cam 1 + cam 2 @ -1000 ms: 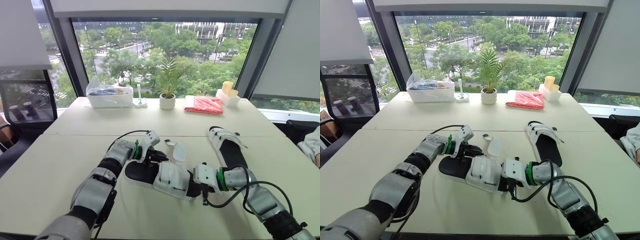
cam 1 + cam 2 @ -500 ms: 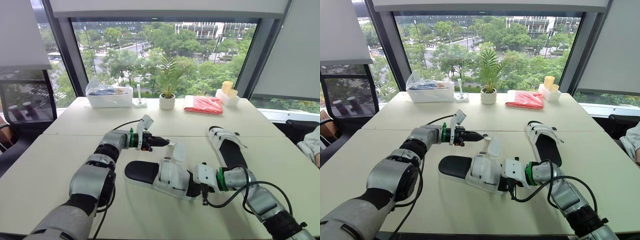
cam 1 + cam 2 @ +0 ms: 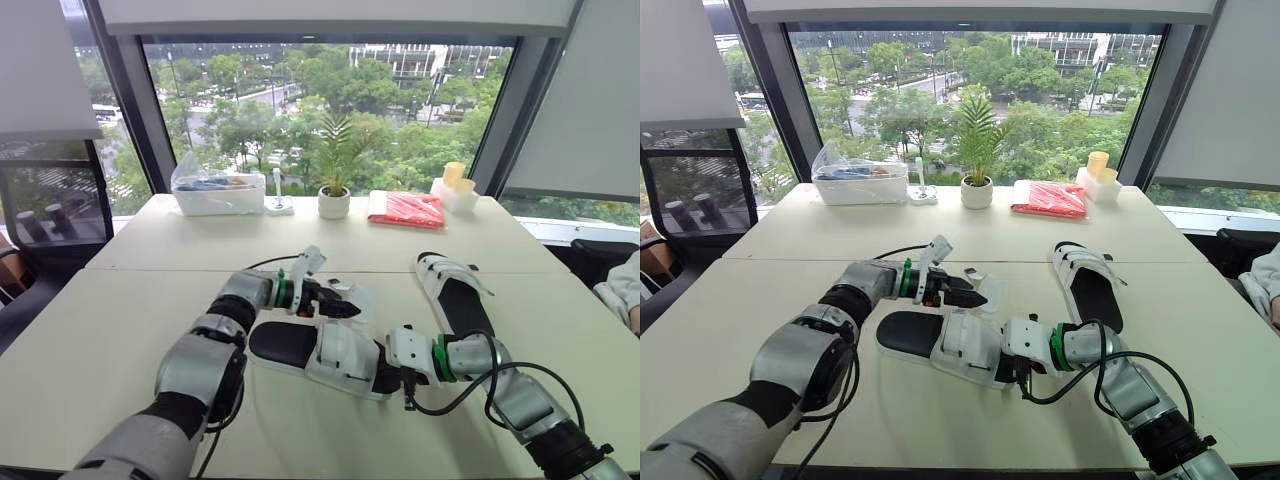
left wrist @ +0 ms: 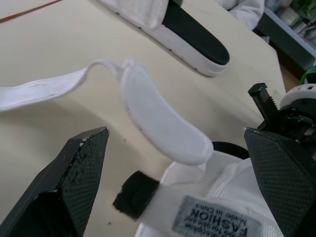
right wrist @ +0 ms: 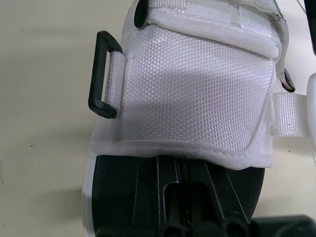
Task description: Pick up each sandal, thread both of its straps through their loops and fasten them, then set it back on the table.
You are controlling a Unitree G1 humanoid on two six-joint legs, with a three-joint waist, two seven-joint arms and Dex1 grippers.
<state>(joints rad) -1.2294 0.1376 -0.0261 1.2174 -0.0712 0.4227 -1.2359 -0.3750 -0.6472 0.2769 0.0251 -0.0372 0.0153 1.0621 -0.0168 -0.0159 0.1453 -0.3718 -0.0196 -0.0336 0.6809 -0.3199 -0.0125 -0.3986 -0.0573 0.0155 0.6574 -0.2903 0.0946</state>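
A white-strapped sandal with a black insole (image 3: 300,347) lies on the table (image 3: 120,330) in front of me. Its loose white strap tab (image 4: 163,123) stands up between the fingers of my left gripper (image 3: 338,306), which is open and not touching it. My right gripper (image 3: 397,376) is shut, its tips resting on the sandal's toe end. The wide front strap (image 5: 197,94) and a black loop (image 5: 101,74) show in the right wrist view. The second sandal (image 3: 455,295) lies flat further right.
At the back by the window stand a clear bin with a bag (image 3: 210,195), a small potted plant (image 3: 333,203), a red packet (image 3: 407,210) and a white box with yellow cups (image 3: 453,185). A person's sleeve (image 3: 625,290) shows at the right edge.
My left gripper rose from the sandal with its fingers shut at the strap, then shifted right and down and opened wide around the tab. The right gripper and sandal stayed put.
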